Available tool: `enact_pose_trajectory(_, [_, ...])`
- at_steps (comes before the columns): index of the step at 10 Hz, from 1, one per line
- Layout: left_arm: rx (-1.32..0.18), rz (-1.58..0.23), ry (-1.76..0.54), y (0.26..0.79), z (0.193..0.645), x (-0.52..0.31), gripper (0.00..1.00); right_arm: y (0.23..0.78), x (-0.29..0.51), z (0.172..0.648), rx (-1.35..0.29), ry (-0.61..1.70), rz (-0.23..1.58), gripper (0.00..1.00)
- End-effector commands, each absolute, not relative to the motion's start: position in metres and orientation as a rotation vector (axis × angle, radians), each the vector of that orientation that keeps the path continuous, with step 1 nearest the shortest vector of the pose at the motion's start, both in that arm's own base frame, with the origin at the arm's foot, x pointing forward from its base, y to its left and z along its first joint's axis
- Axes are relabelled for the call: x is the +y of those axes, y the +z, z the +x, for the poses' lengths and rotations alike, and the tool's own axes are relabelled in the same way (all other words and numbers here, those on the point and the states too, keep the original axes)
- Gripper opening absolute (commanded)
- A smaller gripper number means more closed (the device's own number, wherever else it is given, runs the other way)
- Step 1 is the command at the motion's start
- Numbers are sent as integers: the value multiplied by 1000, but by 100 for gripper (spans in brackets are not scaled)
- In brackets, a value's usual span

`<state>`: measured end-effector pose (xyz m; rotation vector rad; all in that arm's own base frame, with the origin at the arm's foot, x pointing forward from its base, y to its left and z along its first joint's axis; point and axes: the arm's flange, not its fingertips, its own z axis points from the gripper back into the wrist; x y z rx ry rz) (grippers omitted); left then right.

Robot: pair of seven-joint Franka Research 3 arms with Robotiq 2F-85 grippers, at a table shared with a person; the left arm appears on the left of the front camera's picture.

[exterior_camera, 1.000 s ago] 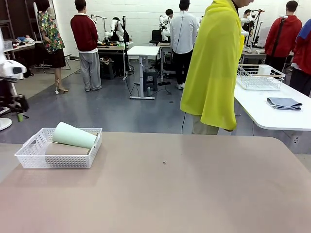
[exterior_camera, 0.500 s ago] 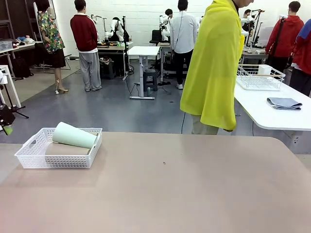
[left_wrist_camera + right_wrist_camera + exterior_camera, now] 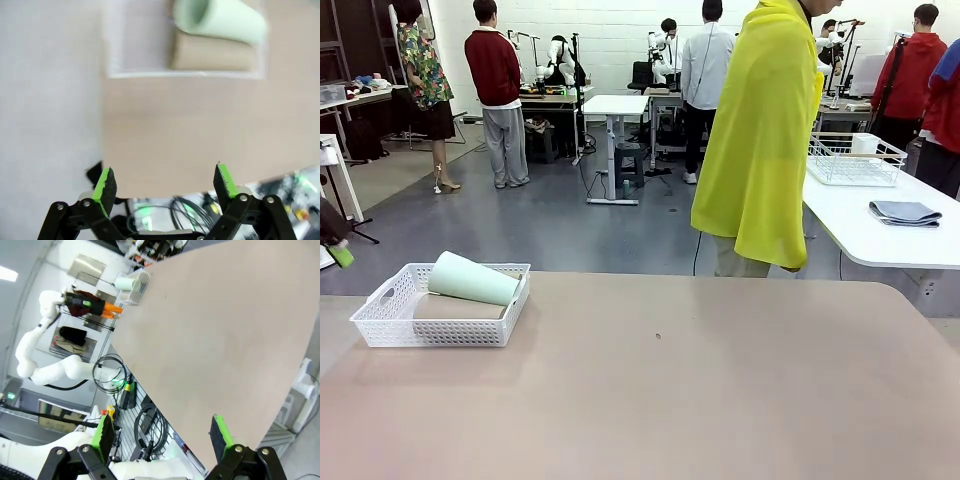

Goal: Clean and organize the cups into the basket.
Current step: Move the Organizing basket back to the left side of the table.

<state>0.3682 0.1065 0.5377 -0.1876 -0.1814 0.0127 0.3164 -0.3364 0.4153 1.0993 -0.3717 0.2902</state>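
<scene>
Now the left arm has drawn back off the table: a second ago its white body and dark claw stood at the front view's left edge, and only a green-padded tip shows there at present. The left claw hangs wide open and empty, above the table's near edge, well back from the basket. The right claw is likewise open, holding nothing. A mint-green cup lies on its side atop a tan cup in the basket (both nested at its right end). With no loose cup on the table, the task looks finished.
</scene>
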Motion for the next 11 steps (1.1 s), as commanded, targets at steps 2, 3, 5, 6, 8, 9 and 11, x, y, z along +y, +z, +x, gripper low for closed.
enact_pose_trajectory(2, [39,-837,-139,567,386,212,100,415,-334,314,-384,298,1099,100])
enact_pose_trajectory(3, [109,-953,-163,562,391,236,100,415,-334,314,-384,298,1099,100])
enact_pose_trajectory(5, [125,-1143,-168,538,397,292,100,415,-334,314,-384,298,1099,100])
enact_pose_trajectory(6, [72,-1197,-141,524,390,307,100,415,-334,314,-384,298,1099,100])
enact_pose_trajectory(8, [17,-1260,-106,508,367,335,100,415,-334,314,-384,298,1099,100])
enact_pose_trajectory(9, [16,-1294,-100,502,362,350,100,415,-334,314,-384,298,1099,100])
enact_pose_trajectory(11, [3,-1304,-74,499,356,365,100,415,-334,314,-384,298,1099,100])
